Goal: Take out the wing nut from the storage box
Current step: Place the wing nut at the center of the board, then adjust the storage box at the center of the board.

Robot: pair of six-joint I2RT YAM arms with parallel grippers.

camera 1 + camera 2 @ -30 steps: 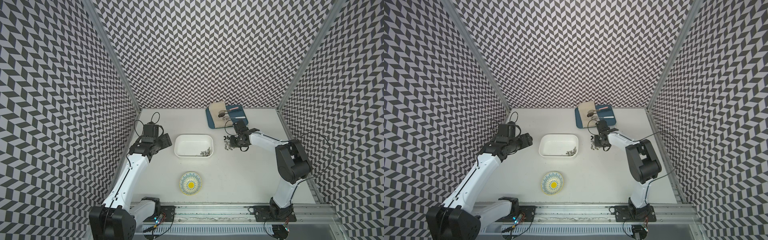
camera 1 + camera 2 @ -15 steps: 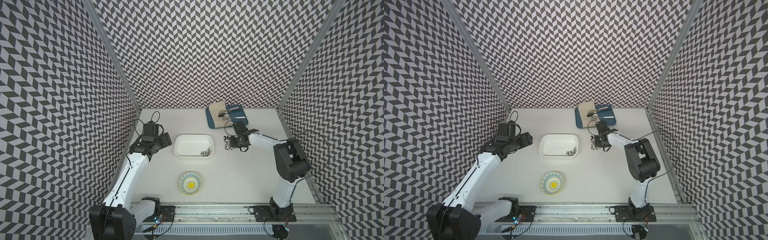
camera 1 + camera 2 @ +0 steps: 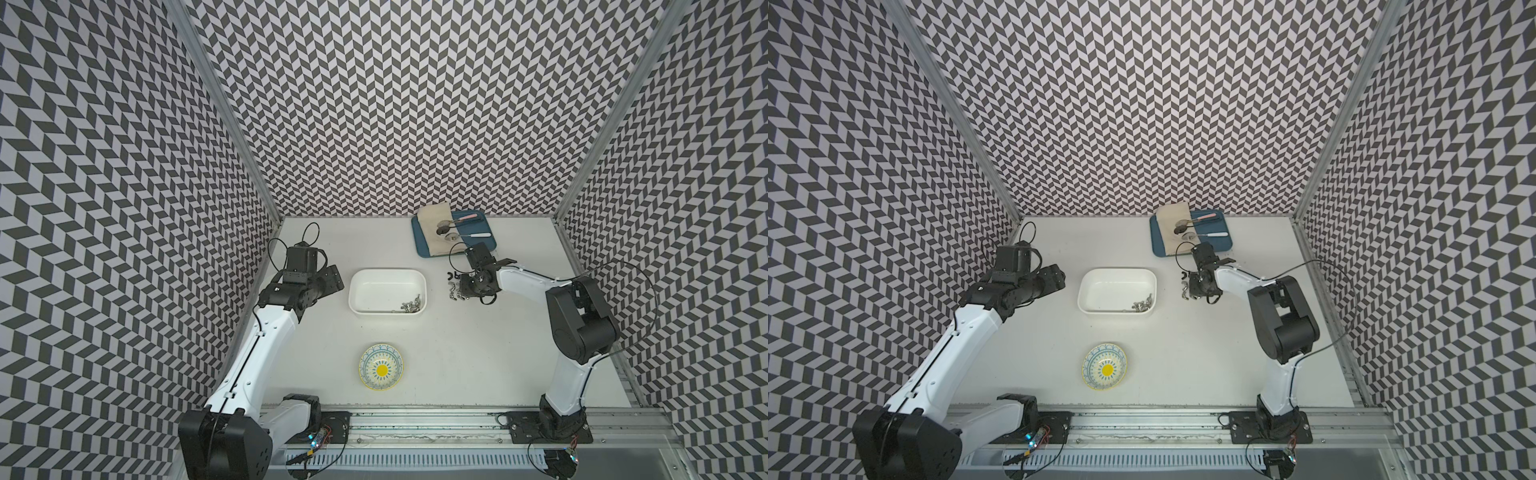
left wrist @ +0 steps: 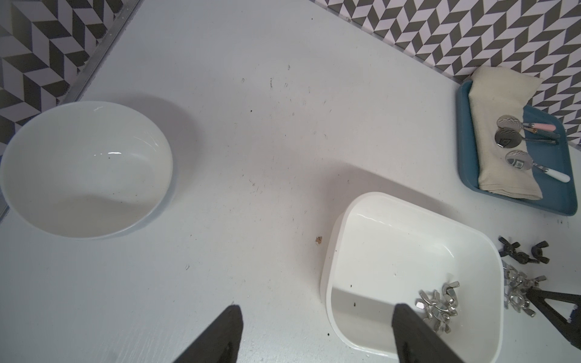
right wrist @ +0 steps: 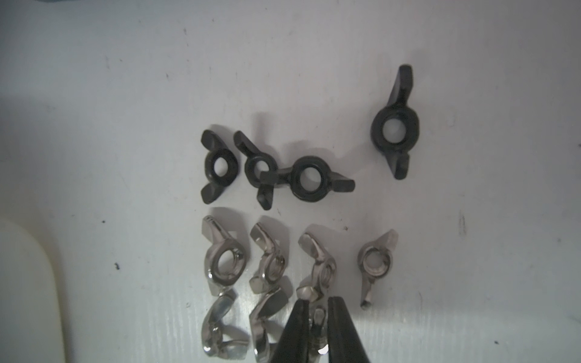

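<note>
The white storage box (image 3: 376, 286) (image 3: 1113, 286) (image 4: 393, 251) sits mid-table with several silver wing nuts (image 3: 411, 306) (image 4: 440, 301) in its near right corner. To its right, several black wing nuts (image 5: 309, 180) and silver ones (image 5: 224, 261) lie in rows on the table. My right gripper (image 3: 457, 291) (image 5: 314, 301) is down at the silver rows. Its jaws stand a narrow gap apart, with one silver wing nut (image 5: 318, 317) lying on the table between them. My left gripper (image 3: 332, 284) (image 4: 314, 309) hovers left of the box, open and empty.
A round white bowl (image 4: 85, 169) stands at the left wall under my left arm. A patterned bowl (image 3: 380, 366) sits near the front. A blue tray (image 3: 482, 245) with a cloth and spoons is at the back right. Patterned walls close three sides.
Both arms have held almost still in the top views; the right arm's elbow has shifted slightly.
</note>
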